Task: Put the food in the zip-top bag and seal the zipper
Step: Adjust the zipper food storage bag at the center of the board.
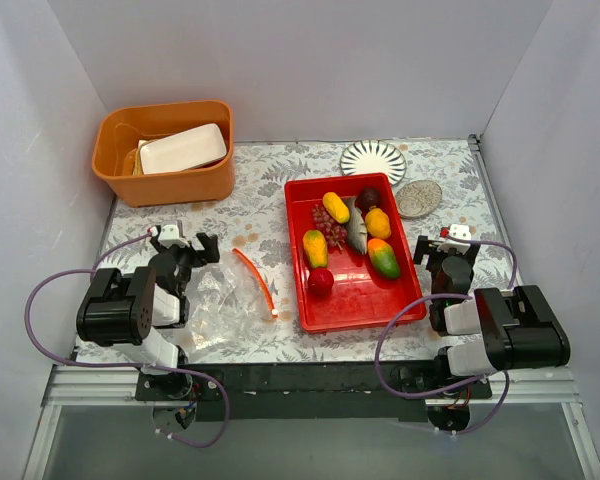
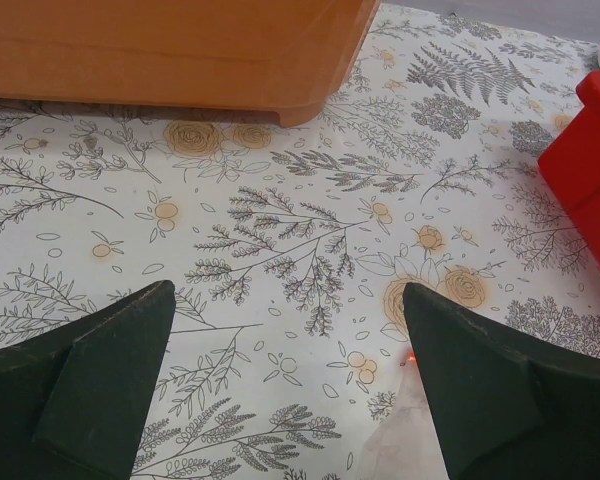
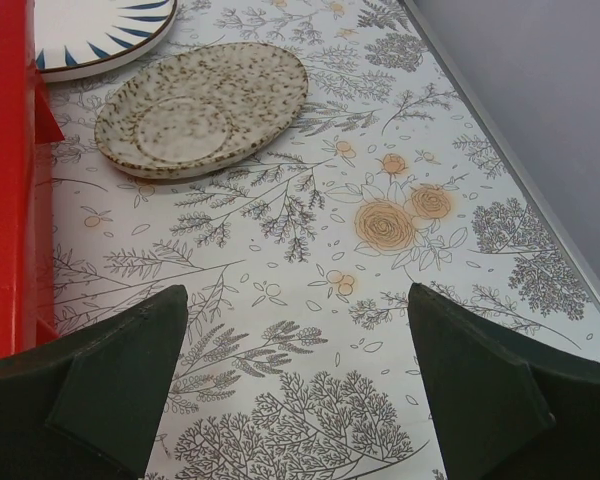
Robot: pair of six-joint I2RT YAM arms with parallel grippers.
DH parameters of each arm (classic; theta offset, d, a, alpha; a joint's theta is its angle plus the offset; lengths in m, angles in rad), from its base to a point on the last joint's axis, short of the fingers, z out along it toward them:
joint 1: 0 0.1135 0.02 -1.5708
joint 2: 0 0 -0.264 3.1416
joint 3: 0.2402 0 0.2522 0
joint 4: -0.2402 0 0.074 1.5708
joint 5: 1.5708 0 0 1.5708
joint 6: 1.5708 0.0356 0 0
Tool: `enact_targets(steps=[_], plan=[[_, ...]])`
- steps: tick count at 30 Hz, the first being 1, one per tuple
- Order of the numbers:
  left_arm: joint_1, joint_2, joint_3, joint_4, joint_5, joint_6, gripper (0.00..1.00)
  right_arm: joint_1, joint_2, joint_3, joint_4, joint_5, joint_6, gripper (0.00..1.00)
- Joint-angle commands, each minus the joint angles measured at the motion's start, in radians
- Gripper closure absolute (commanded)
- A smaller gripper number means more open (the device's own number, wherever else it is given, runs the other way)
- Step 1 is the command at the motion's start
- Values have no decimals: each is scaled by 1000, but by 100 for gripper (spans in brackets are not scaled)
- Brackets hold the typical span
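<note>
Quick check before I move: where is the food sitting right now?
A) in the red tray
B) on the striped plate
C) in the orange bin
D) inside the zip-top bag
A: the food all lies in the red tray, while the zip-top bag lies apart to the tray's left with no pieces showing in it.
</note>
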Motion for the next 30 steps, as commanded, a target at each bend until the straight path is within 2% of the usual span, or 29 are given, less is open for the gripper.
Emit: enact_targets(steps=[1, 2, 3, 4, 5, 7, 9, 10, 11, 12, 13, 16, 17, 19, 22, 25, 27, 29, 30], plan=[[-3, -5, 13, 9, -6, 13, 2, 7, -72, 5, 6, -17, -24, 2], [-3, -4, 10, 13, -7, 15, 2, 15, -109, 22, -78, 10, -14, 2], [-3, -5, 13, 9, -13, 10, 2, 16, -182, 112, -197, 36, 12, 2], [-3, -5, 18, 0, -41, 1, 2, 16, -207, 167, -501, 91, 49, 2], [-3, -10, 19, -16, -77, -9, 2, 15, -223, 239, -640, 104, 137, 2], [-4, -86, -2, -25, -162, -34, 2, 15, -226, 430, -1018, 76, 176, 2], [-3, -201, 62, -206, -287, -100, 2, 16, -218, 535, -1163, 67, 254, 2], [-3, -312, 106, -481, -473, -214, 2, 15, -218, 556, -1209, 59, 268, 2], [-3, -344, 163, -603, -528, -250, 2, 16, -221, 568, -1285, 29, 270, 2], [-3, -369, 255, -716, -555, -272, 2, 15, -240, 574, -1298, -3, 270, 2], [-4, -395, 307, -911, -535, -281, 2, 15, -252, 570, -1315, -67, 270, 2], [-3, -433, 450, -1212, -480, -394, 2, 13, -312, 553, -1330, -206, 250, 2], [-3, -438, 473, -1271, -448, -481, 2, 13, -324, 557, -1340, -235, 253, 2], [-3, -450, 535, -1386, -376, -471, 2, 13, -356, 568, -1350, -351, 244, 2], [-3, -494, 582, -1479, -239, -497, 2, 13, -365, 613, -1389, -524, 248, 2], [-3, -537, 607, -1568, -32, -499, 2, 13, -358, 651, -1415, -675, 276, 2], [-3, -591, 576, -1589, 95, -519, 2, 13, -353, 671, -1422, -723, 279, 2], [-17, -639, 537, -1616, 114, -527, 2, 15, -352, 686, -1456, -735, 279, 2], [-62, -678, 536, -1632, 73, -525, 2, 13, -350, 703, -1465, -741, 273, 2]])
